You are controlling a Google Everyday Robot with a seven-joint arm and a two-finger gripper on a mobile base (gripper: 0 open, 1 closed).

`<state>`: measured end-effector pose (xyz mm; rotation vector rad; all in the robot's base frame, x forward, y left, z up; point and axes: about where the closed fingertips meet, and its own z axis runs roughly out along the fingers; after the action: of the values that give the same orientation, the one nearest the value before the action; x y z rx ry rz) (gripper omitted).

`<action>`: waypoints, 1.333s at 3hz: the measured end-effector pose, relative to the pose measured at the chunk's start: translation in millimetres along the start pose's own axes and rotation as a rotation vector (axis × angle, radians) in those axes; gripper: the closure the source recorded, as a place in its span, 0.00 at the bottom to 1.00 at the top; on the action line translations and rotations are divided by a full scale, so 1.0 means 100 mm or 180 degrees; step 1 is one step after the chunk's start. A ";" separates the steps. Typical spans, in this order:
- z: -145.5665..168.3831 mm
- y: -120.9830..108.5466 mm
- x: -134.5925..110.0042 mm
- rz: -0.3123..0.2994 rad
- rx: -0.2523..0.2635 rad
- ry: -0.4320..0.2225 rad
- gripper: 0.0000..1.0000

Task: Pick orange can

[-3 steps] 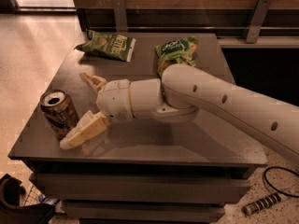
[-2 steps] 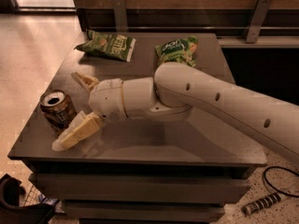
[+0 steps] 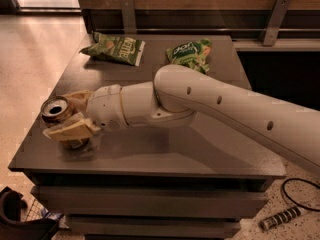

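Note:
The orange can (image 3: 54, 109), shiny bronze with a silver open top, stands at the left edge of the dark table (image 3: 175, 151). My gripper (image 3: 58, 115) reaches it from the right at the end of the white arm (image 3: 210, 101). One cream finger (image 3: 76, 98) lies behind the can and the other finger (image 3: 70, 131) in front of it. Both are closing toward its sides. The can's middle is hidden behind the near finger.
Two green snack bags lie at the back of the table, one at back left (image 3: 114, 48) and one at back middle (image 3: 190, 51). A wooden wall with metal brackets runs behind. A black cable (image 3: 300, 196) lies on the floor at right, and a dark object (image 3: 20, 221) at lower left.
The gripper has moved left onto the can. Its fingers, spread wide to the can's right before, are coming together around it.

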<state>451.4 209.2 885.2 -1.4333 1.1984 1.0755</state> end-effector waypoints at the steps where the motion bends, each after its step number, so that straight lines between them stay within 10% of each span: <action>1: 0.02 0.02 -0.02 -0.0010 -0.0017 0.0000 0.88; 4: -0.18 0.00 -0.30 -0.0179 -0.0021 -0.0118 1.00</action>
<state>447.9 196.3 917.6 -1.4378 1.1229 1.0640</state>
